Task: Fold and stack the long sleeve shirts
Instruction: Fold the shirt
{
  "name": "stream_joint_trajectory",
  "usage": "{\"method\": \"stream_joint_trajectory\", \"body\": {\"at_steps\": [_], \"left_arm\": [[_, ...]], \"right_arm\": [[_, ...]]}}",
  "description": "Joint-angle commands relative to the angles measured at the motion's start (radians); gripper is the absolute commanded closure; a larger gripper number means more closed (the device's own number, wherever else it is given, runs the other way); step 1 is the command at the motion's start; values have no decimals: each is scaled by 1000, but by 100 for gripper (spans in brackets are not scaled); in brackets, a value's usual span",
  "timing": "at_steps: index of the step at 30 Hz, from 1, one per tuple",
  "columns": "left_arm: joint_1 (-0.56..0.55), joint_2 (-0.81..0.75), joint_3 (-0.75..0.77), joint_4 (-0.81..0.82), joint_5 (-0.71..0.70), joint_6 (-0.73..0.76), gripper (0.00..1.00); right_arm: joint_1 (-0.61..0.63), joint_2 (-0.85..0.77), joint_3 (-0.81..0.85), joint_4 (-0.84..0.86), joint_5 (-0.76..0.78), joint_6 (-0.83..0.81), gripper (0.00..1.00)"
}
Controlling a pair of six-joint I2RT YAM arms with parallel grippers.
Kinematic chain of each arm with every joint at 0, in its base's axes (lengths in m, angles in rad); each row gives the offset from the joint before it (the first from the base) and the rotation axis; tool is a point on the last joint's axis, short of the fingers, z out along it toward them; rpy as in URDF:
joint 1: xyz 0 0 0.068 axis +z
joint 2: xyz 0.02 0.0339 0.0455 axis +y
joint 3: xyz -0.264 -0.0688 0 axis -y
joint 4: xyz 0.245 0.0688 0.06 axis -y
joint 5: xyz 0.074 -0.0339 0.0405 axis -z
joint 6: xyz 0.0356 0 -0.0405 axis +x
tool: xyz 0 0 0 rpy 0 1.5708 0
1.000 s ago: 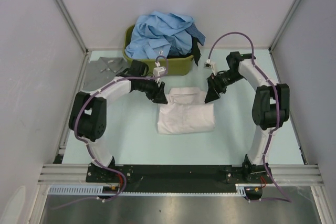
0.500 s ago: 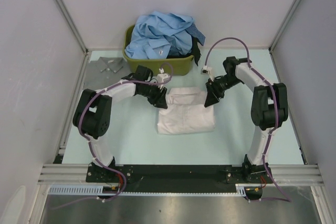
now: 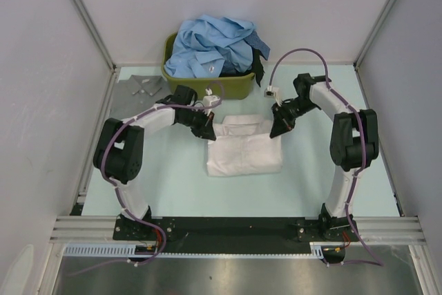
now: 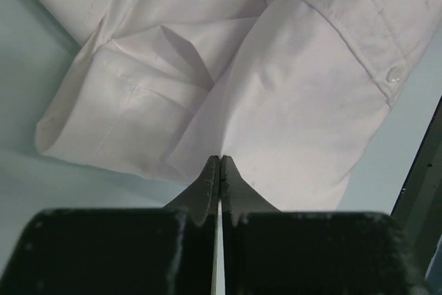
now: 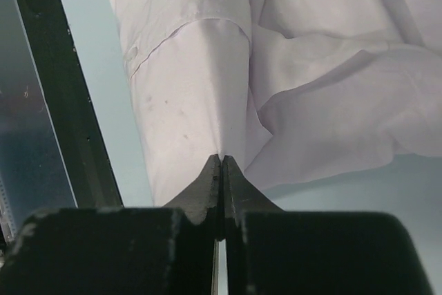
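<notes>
The white shirt (image 3: pixel 243 148) lies folded mid-surface (image 3: pixel 173 184). The left gripper (image 4: pixel 219 164) is pinched tight on a ridge of its cloth at the 10 o'clock corner, and the right gripper (image 5: pixel 221 162) likewise at 2 o'clock. At 12 o'clock light blue shirts (image 3: pixel 214 43) heap in the green tub (image 3: pixel 207 89); a grey shirt (image 3: pixel 138 91) lies far left.

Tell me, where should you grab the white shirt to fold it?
Pinch the shirt at its two far corners, one arm coming in from each side. It lies flat and folded, so only the layered edges stick up enough to nip. Both jaws are shut on cloth there.
</notes>
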Motion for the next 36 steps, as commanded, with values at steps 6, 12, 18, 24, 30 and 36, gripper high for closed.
{"method": "stream_joint_trajectory", "body": {"at_steps": [6, 12, 18, 24, 30, 36], "left_arm": [[45, -7, 166, -67, 57, -14, 100], [56, 35, 259, -76, 42, -25, 100], [68, 113, 340, -75, -10, -34, 100], [74, 184, 394, -43, -59, -48, 100], [80, 230, 425, 14, -111, -75, 100], [83, 265, 444, 42, -185, -92, 100]], "right_arm": [[-35, 79, 179, 33, -12, 63, 100], [-49, 144, 290, 10, -26, 75, 100], [-55, 229, 395, 57, -38, 167, 100], [-66, 294, 432, 210, -43, 328, 100], [-61, 341, 445, 359, -26, 466, 100], [-52, 380, 428, 536, 40, 612, 100]]}}
